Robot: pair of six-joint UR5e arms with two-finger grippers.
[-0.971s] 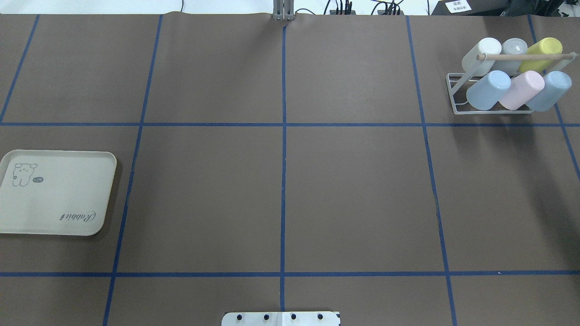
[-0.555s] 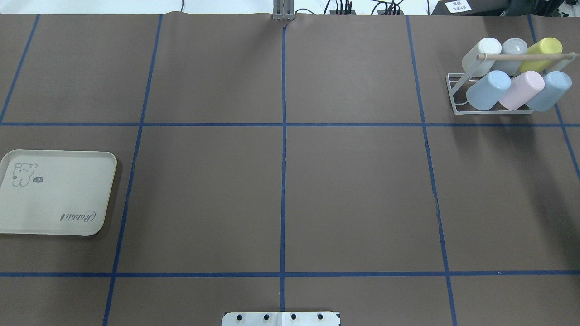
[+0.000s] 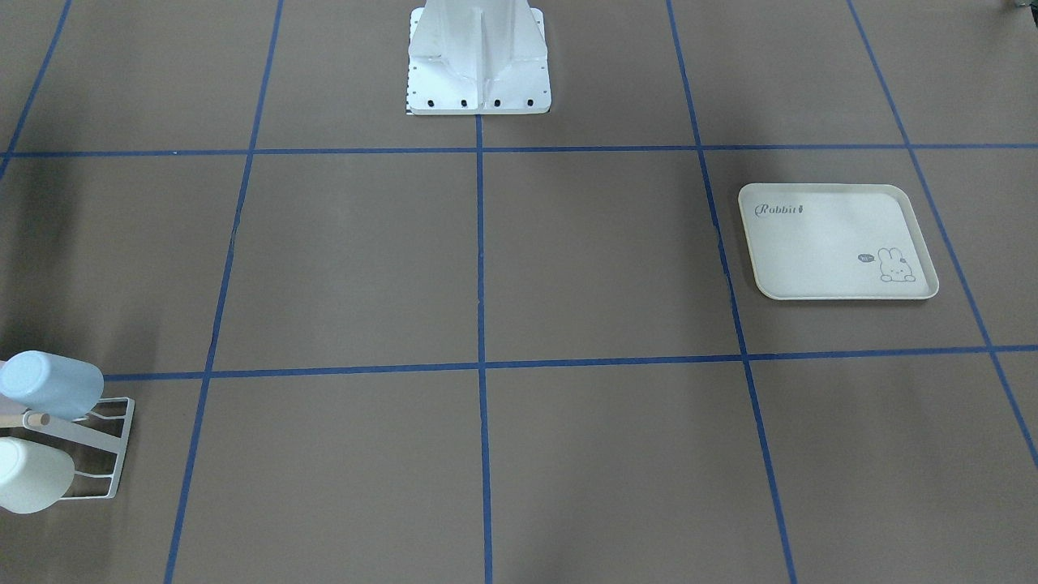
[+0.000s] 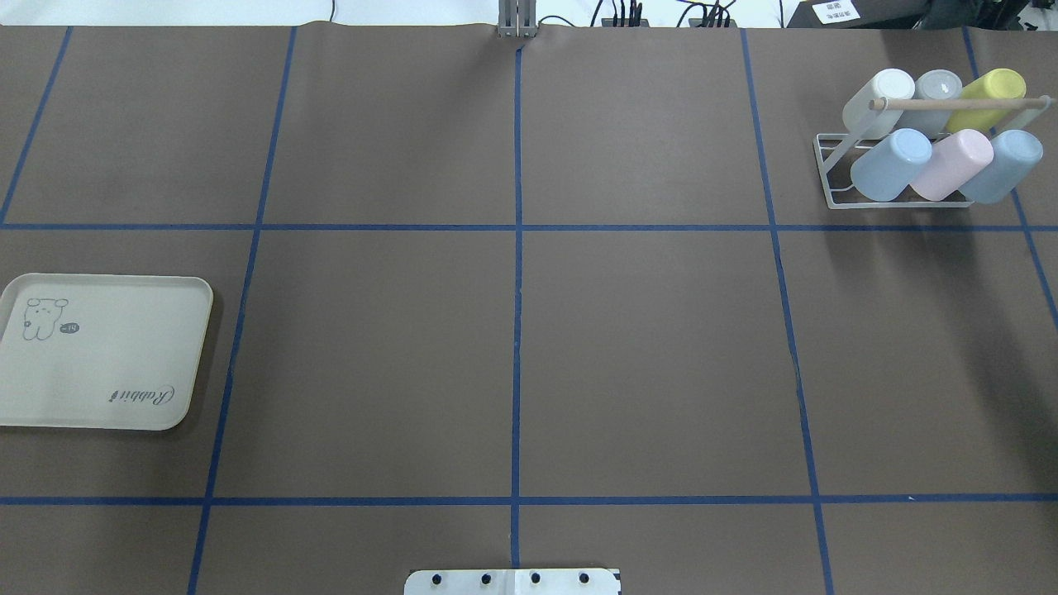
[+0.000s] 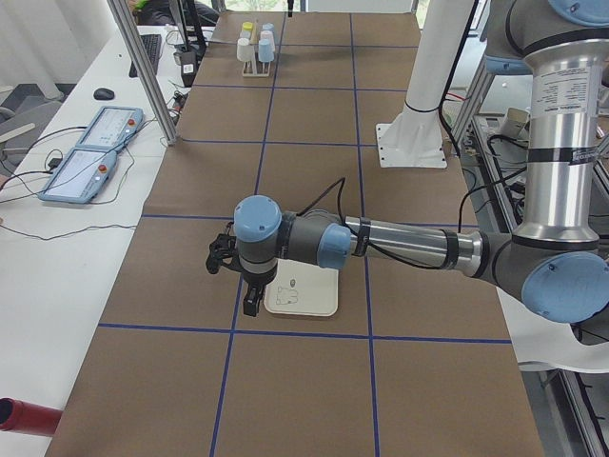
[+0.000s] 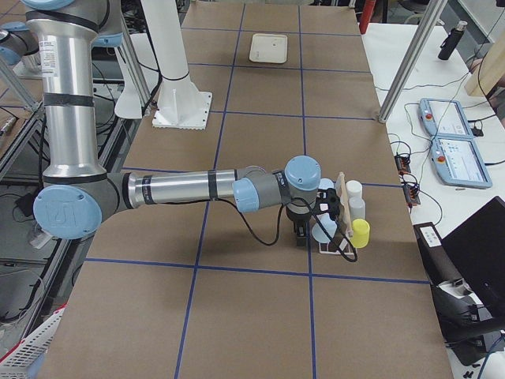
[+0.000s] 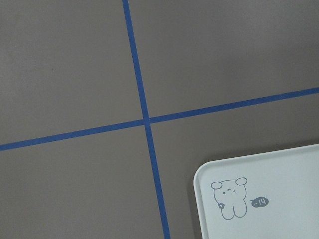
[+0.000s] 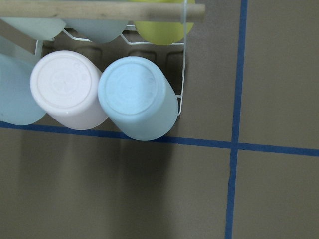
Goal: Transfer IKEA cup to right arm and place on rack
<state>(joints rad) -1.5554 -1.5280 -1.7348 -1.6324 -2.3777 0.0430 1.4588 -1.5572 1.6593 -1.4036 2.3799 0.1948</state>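
The white wire rack [image 4: 876,205] with its wooden dowel [image 4: 959,104] stands at the table's far right and holds several cups, among them a pink cup [image 4: 952,164] and a yellow cup [image 4: 988,95]. The right wrist view looks down on a pale blue cup [image 8: 137,97] and the pink cup [image 8: 67,89] on the rack's front prongs. My right gripper [image 6: 301,235] hangs just beside the rack [image 6: 331,246]; I cannot tell if it is open. My left gripper [image 5: 251,303] hovers at the tray's edge; I cannot tell its state. No cup is off the rack.
A cream rabbit-print tray [image 4: 99,351] lies bare at the table's left; its corner shows in the left wrist view [image 7: 279,199]. The robot's white base [image 3: 478,57] stands at the near middle edge. Blue tape lines grid the brown table.
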